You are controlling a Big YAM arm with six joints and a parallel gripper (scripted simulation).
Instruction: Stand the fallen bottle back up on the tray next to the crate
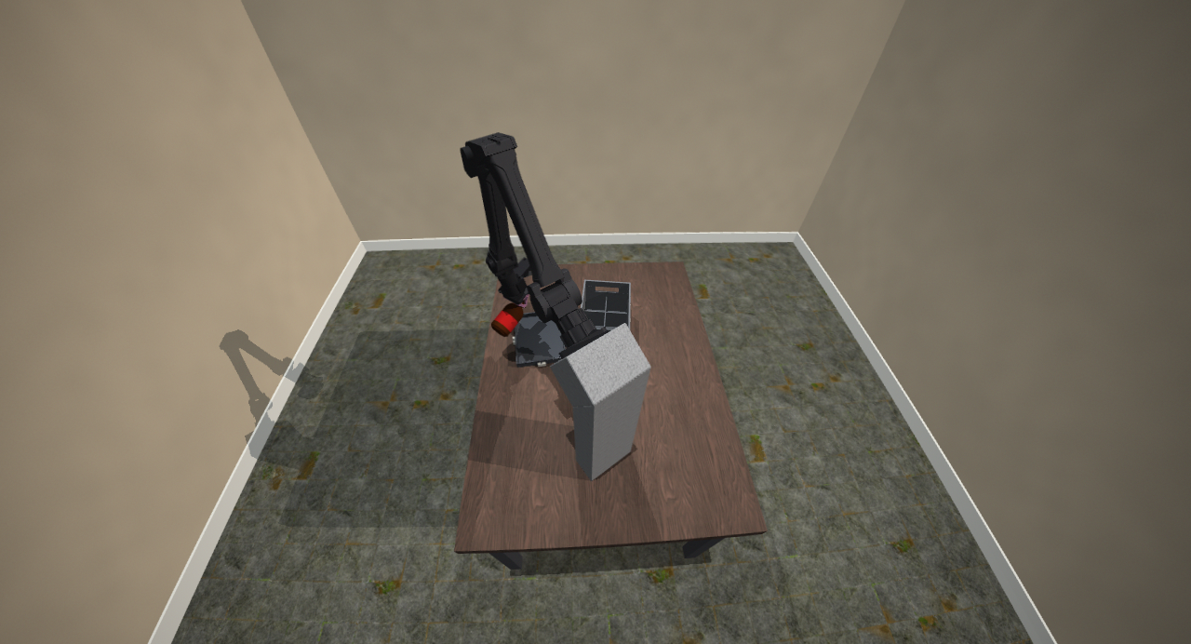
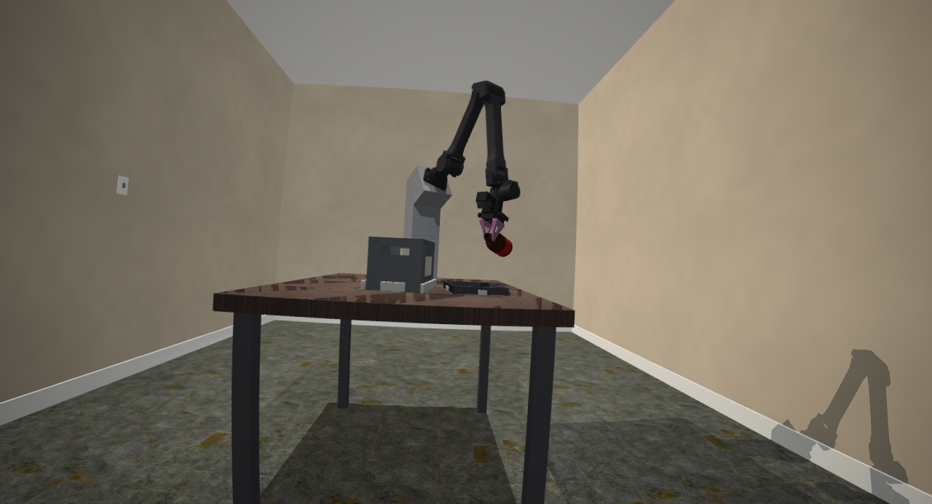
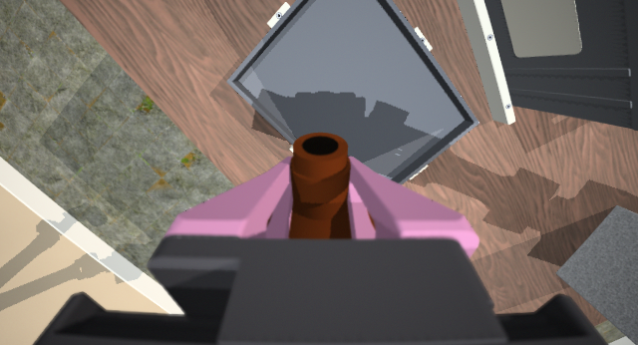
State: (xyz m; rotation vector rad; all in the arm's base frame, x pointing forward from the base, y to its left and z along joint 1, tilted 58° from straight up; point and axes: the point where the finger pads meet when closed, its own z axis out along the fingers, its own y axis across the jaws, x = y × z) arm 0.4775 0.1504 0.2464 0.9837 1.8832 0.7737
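A brown bottle [image 1: 506, 318] [image 2: 499, 244] [image 3: 320, 185] with a red label hangs in the air, tilted, its neck higher than its base. My gripper [image 2: 492, 232] [image 3: 320, 166] is shut on the bottle's neck, with a pink finger on each side; in the top view the fingers are mostly hidden by the arm. The grey tray [image 1: 532, 362] [image 2: 482, 288] [image 3: 349, 51] lies on the table below, and no bottle shows on it. The dark grey crate [image 1: 606, 294] [image 2: 394, 263] [image 3: 558, 86] stands beside the tray.
The arm's grey pedestal [image 1: 611, 415] [image 2: 423, 207] [image 3: 608, 265] stands on the wooden table [image 1: 682, 474] [image 2: 325, 298]. The bottle hangs near the table's left edge in the top view. The crate's wall rises well above the tray's low rim.
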